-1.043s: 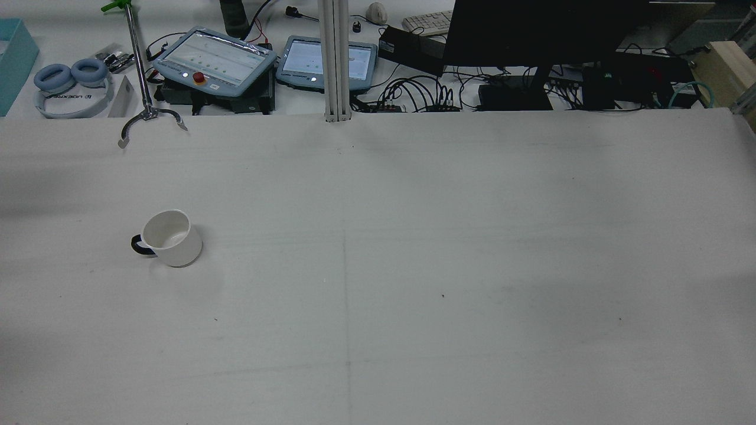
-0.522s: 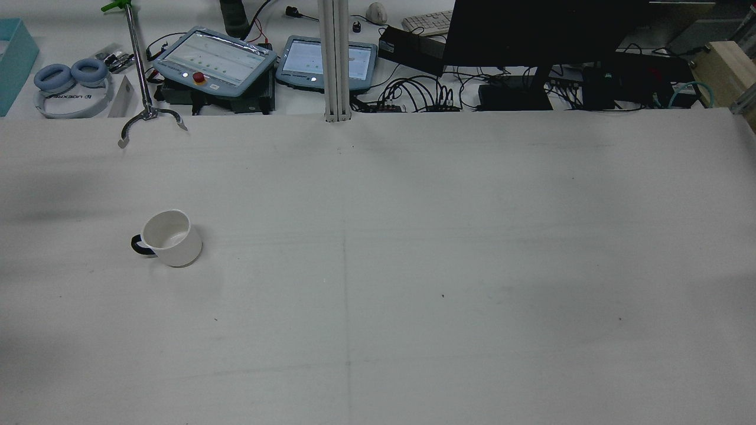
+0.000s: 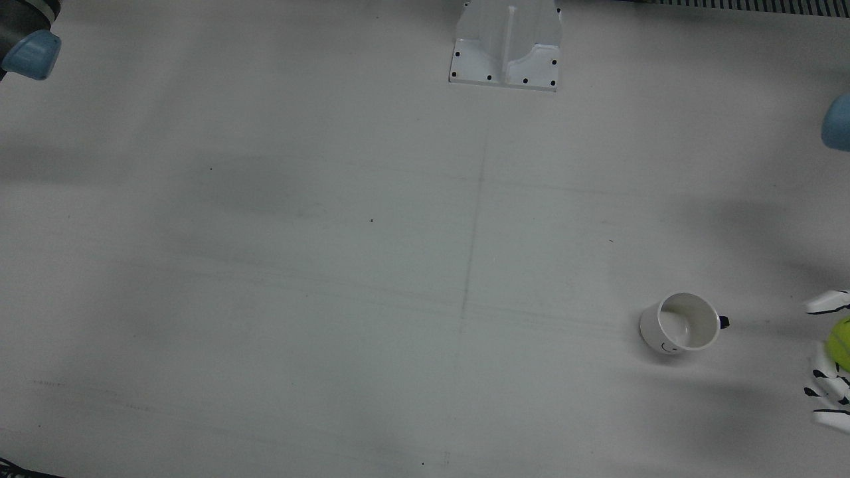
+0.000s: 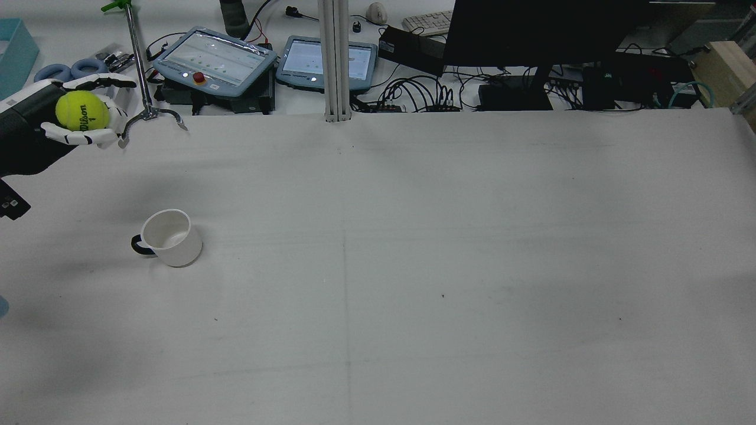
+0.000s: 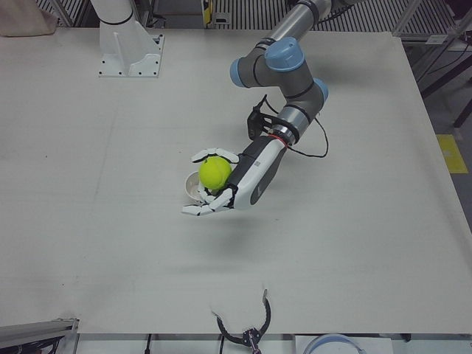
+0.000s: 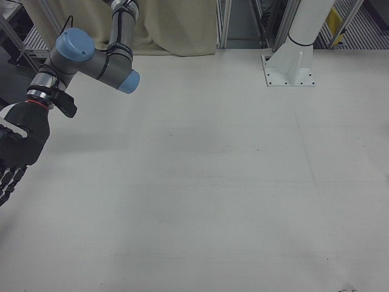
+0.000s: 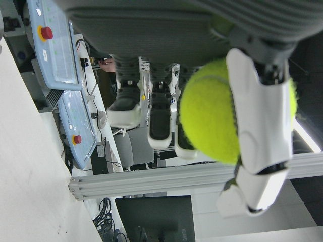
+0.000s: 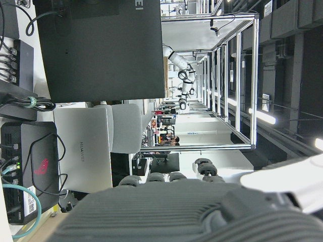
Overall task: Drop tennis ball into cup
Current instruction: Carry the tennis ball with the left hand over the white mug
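My left hand (image 4: 44,133) is half closed around a yellow tennis ball (image 4: 82,111), palm up, high over the table's left side. The white cup (image 4: 168,237) with a black handle stands upright and empty on the table. From the front, the ball (image 3: 840,344) and the left hand (image 3: 827,388) sit at the right edge, well to the side of the cup (image 3: 680,323). In the left-front view the hand (image 5: 247,177) and ball (image 5: 215,172) overlap the cup (image 5: 192,184). My right hand (image 6: 15,152) hangs open at the table's other side, fingers straight, holding nothing.
A metal reach-grabber (image 4: 144,112) lies at the far left table edge, close beyond my left hand. Two teach pendants (image 4: 215,59), cables and a monitor (image 4: 531,29) line the bench behind. An arm pedestal (image 3: 506,43) is bolted at the table's robot side.
My left hand has come into the rear view from the left edge, carrying the tennis ball. The cup has not moved.
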